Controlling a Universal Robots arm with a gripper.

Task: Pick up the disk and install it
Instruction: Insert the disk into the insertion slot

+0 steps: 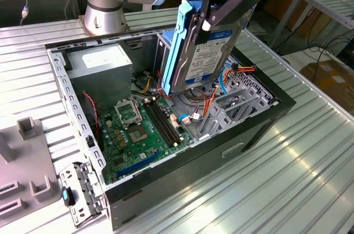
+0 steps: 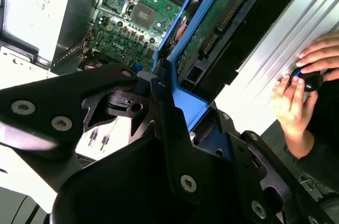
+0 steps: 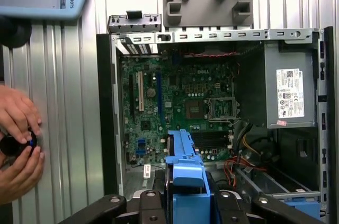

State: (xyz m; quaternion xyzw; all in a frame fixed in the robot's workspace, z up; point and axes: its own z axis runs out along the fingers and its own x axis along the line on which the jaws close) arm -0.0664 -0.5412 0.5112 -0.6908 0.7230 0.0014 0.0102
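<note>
My gripper (image 1: pixel 213 18) is shut on the disk (image 1: pixel 207 51), a dark hard drive with a pale label and bright blue rails. It hangs on edge, tilted, above the open computer case (image 1: pixel 74 109), over the drive bay side at the exterior view's right. In the second wrist view the black fingers (image 2: pixel 161 113) clamp the blue rail, and the disk's (image 2: pixel 222 17) green circuit side shows beyond them. In the first wrist view the disk's (image 3: pixel 185 168) blue end pokes out between the fingers (image 3: pixel 151 208), over the motherboard (image 3: pixel 175 107).
Inside the case lie the power supply (image 1: pixel 102 65), the motherboard (image 1: pixel 138 129), a grey drive cage (image 1: pixel 235 104) and loose orange and red cables (image 1: pixel 243 69). A grey fixture (image 1: pixel 27 162) and a metal bracket (image 1: pixel 83 190) sit beside it. A person's hands (image 3: pixel 18 139) hold a small dark object on the table.
</note>
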